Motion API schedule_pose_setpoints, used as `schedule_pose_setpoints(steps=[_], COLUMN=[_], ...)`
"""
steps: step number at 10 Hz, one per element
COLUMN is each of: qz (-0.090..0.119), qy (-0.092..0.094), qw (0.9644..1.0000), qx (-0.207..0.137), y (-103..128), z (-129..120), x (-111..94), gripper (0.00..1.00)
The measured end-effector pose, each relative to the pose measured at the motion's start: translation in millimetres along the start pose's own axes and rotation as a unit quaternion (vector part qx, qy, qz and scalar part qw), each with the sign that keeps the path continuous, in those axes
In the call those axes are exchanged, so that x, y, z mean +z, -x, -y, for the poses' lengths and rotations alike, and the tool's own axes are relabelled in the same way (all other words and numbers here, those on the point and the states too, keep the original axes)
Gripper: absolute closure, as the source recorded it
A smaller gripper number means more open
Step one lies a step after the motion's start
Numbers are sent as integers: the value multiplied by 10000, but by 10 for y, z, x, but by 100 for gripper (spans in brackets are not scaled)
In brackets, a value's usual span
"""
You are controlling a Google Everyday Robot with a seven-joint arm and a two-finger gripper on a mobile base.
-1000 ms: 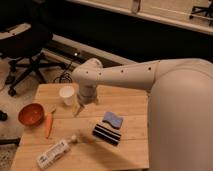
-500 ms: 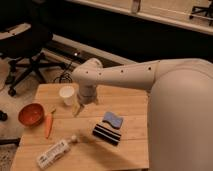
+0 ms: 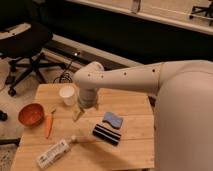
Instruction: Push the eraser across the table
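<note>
We've got the eraser (image 3: 106, 134) sitting right of center on the table (image 3: 131, 151), toward the near edge. The blue wavy sponge pad (image 3: 113, 120) is just behind it, pretty much touching its far side.

The gripper (image 3: 78, 114) hangs off the big white arm (image 3: 125, 80), down close to the tabletop, left of the eraser with a bit of bare wood between them. Honestly we can't tell if it's open or closed from this angle, and it doesn't look to be holding anything.

Stuff around it:
- a white paper cup (image 3: 67, 95) standing upright just behind and left of the gripper
- an orange bowl (image 3: 31, 114) near the left edge
- a carrot (image 3: 48, 125) lying beside the bowl
- a white bottle (image 3: 55, 153) on its side at the front left, cap pointing toward the eraser

The tabletop is light wooden planks. The floor looks pale, with a black office chair (image 3: 25, 45) off to the back left, some cables (image 3: 65, 76) behind the table, and a dark wall further back.
</note>
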Motion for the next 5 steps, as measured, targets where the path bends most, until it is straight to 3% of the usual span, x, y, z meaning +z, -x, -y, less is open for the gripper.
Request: schedule_pose_setpoints(steps=[2, 5], qz=[-38, -156], qy=[247, 610], qw=[9996, 9974], qx=[158, 346], y=[-233, -607], z=[-160, -354], x=[130, 428], gripper=[24, 53])
